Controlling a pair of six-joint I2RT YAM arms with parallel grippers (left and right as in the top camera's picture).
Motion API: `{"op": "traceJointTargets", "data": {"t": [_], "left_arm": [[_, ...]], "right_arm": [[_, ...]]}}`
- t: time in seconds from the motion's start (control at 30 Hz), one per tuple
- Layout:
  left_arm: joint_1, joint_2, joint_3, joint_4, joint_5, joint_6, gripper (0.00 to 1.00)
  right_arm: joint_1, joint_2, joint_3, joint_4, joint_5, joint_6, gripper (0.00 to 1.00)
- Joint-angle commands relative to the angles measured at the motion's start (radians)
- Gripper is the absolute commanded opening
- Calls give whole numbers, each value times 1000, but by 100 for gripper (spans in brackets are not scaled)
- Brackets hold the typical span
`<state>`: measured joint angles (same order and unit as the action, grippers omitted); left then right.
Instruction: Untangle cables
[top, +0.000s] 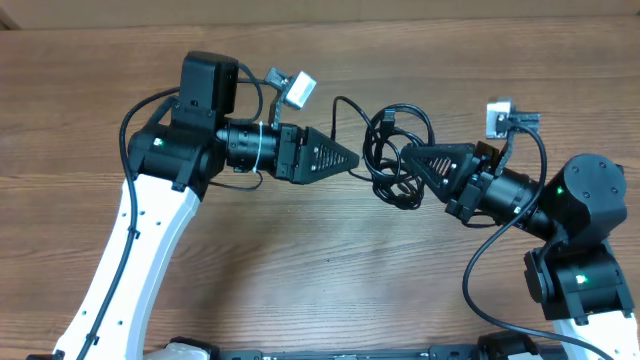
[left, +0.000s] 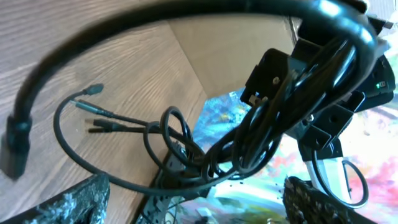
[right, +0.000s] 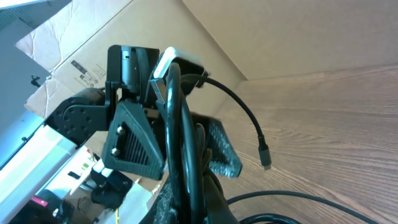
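Well, your right claw (top: 408, 153) is clamped shut on the cables (top: 385, 178), holding part of the tangle off the surface (top: 300, 270) (probably so its loops hang loose enough to pick apart). Your left claw (top: 352, 160) stands wide open just beside that tangle, gripping nothing; the plug ends lie ahead of it.

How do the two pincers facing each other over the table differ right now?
The left pincer is open and holds nothing; the right pincer is shut on the cables. The left pincer's tip sits at the tangle's edge; the right pincer reaches into it. Both are black, wedge-shaped and point toward each other.
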<state>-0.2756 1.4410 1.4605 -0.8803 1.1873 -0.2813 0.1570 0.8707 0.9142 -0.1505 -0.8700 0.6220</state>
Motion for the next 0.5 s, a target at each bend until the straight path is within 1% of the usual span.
{"op": "traceJointTargets", "data": {"t": [0.0, 0.13, 0.17, 0.2, 0.23, 0.27, 0.33, 0.37, 0.4, 0.47], "left_arm": [[-16, -6, 8, -69, 18, 11, 95], [-61, -6, 8, -55, 6, 11, 97], [-73, -6, 8, -39, 7, 10, 96], [-82, -6, 8, -14, 7, -2, 92], [-93, -6, 8, 17, -4, -16, 85], [-101, -6, 8, 41, -44, -45, 73], [-106, -6, 8, 55, -122, -98, 60], [-106, -6, 8, 69, -169, -138, 51], [-107, -6, 8, 79, -175, -156, 47], [-116, -6, 8, 135, -175, -200, 45]], "right_arm": [[-2, -5, 19, 15, 17, 7, 4], [-1, -5, 19, 15, 12, 11, 4], [-1, -5, 19, 14, 9, 11, 4], [-1, -5, 19, 14, 4, 11, 4], [-1, -5, 19, 15, 5, 11, 4], [-1, -5, 19, 15, 5, 11, 4], [-1, -5, 19, 15, -8, 11, 4], [-1, -5, 19, 14, -19, 11, 4], [-1, -5, 19, 14, -26, 11, 4], [-1, -5, 19, 14, -30, 11, 4]]}}
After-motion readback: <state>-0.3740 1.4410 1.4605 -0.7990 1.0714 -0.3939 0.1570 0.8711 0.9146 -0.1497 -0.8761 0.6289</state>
